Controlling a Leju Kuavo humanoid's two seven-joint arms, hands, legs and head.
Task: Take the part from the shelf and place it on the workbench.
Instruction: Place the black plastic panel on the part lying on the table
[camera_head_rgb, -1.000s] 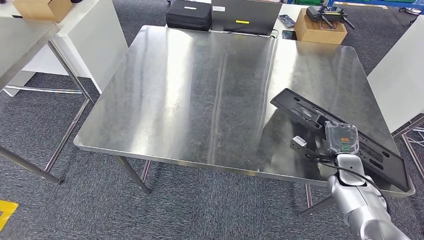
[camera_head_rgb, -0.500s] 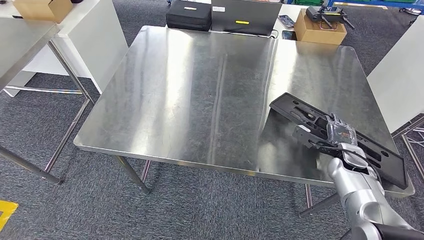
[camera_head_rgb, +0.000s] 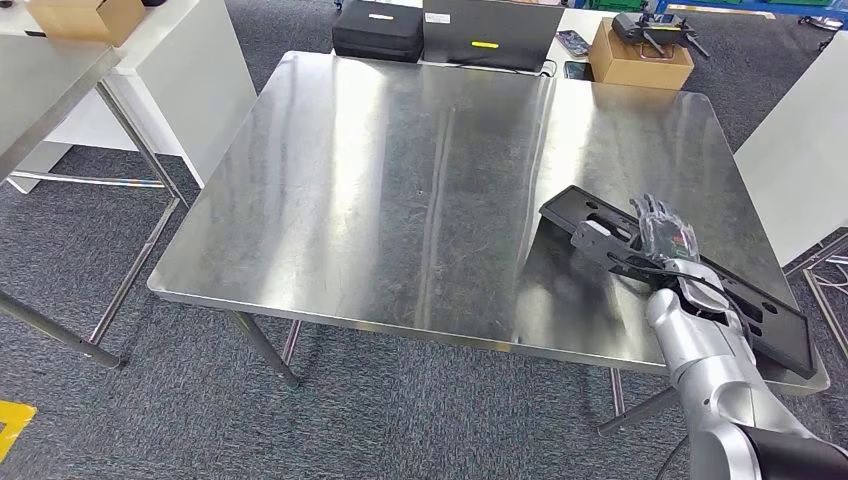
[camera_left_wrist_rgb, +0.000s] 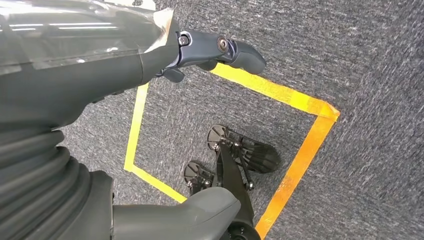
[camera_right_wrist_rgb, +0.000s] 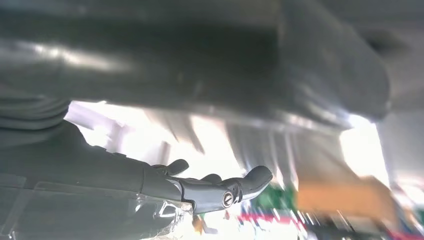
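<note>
Under the right hand (camera_head_rgb: 655, 232) the long black part (camera_head_rgb: 700, 285) already lies flat on the steel workbench (camera_head_rgb: 400, 190) near its front right corner, so the placing looks all but done, with that hand's dark fingers spread above it, whether touching or holding is unclear.

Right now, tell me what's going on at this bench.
The robot's right hand is at the long black part, which lies flat on the steel workbench near its right front corner. The hand is over the part's middle, its fingers spread; whether they grip the part cannot be told. The left hand hangs over grey carpet marked with yellow tape, holding nothing.
</note>
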